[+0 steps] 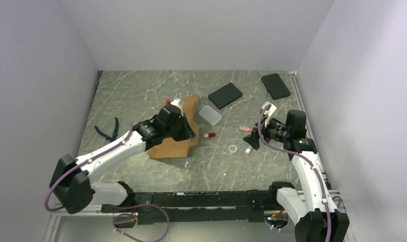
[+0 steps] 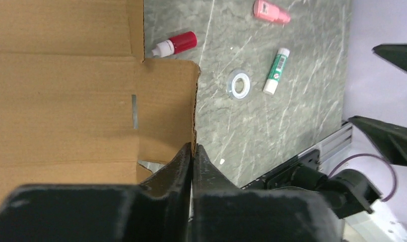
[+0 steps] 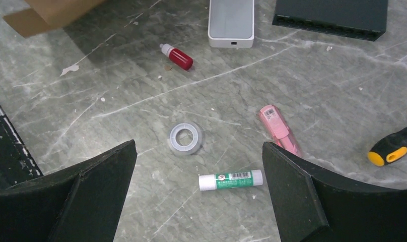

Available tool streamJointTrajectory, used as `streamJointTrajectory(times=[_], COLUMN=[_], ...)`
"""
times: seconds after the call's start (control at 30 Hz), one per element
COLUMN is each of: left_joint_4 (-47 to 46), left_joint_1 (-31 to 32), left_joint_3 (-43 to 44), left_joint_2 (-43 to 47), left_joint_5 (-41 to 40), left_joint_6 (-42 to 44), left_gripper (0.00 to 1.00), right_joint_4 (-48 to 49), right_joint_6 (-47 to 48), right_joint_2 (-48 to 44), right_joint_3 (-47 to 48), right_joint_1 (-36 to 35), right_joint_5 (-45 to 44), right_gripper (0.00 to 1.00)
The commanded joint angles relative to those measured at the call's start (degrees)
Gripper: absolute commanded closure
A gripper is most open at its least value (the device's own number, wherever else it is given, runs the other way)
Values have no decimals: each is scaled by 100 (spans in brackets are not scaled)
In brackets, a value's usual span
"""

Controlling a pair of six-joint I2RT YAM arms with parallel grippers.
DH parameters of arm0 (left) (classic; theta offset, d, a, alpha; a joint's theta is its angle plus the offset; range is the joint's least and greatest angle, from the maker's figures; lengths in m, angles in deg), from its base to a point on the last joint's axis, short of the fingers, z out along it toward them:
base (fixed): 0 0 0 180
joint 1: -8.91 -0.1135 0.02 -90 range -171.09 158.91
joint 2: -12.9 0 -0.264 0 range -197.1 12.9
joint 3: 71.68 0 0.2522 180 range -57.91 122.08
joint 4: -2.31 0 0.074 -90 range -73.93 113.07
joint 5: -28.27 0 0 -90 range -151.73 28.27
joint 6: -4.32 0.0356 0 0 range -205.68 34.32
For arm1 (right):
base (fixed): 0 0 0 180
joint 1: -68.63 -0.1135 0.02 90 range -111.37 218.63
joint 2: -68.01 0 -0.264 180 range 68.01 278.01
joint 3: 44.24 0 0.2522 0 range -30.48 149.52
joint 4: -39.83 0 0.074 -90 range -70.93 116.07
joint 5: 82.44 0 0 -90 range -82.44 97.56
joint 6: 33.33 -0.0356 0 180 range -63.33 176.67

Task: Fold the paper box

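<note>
Plainly, the left gripper (image 2: 193,151) has its black fingers pinched together on the thin flap edge of the brown corrugated cardboard paper box (image 2: 65,96), which lies left of centre on the grey marbled table (image 1: 141,93). The right gripper (image 3: 199,146) gapes wide, holding nothing, above a small clear tape ring (image 3: 185,138) and a white glue stick (image 3: 230,180).

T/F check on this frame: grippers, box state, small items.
1. Left gripper is shut on the box edge. True.
2. Right gripper holds the glue stick. False: it is open and empty; the stick lies on the table.
3. The box is a closed carton. False: it is an open sheet with flaps.
4. The tape ring touches no other item. True.
5. The red bottle sits on the box. False: it lies on the table beside it.
</note>
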Motion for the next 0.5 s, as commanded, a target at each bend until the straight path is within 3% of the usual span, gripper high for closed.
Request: streamJointTrajectory(times=[0.0, 0.13, 0.27, 0.47], left_joint_4=[-917, -373, -37, 82], left_joint_1=[293, 288, 292, 96], left_joint_3=[110, 692, 653, -424], left_joint_2=[-702, -1127, -428, 1412], left_joint_5=[24, 382, 102, -1346], left_joint_6=[-229, 314, 1017, 1644], left_gripper=[82, 46, 28, 4], right_joint_4=[165, 169, 197, 224], right_joint_6=[-76, -93, -140, -250], right_joint_2=[132, 174, 153, 276], right_joint_3=[71, 55, 42, 65], right_joint_1=[-26, -24, -26, -96], right_joint_5=[289, 298, 371, 607], right_gripper=[0, 0, 0, 0])
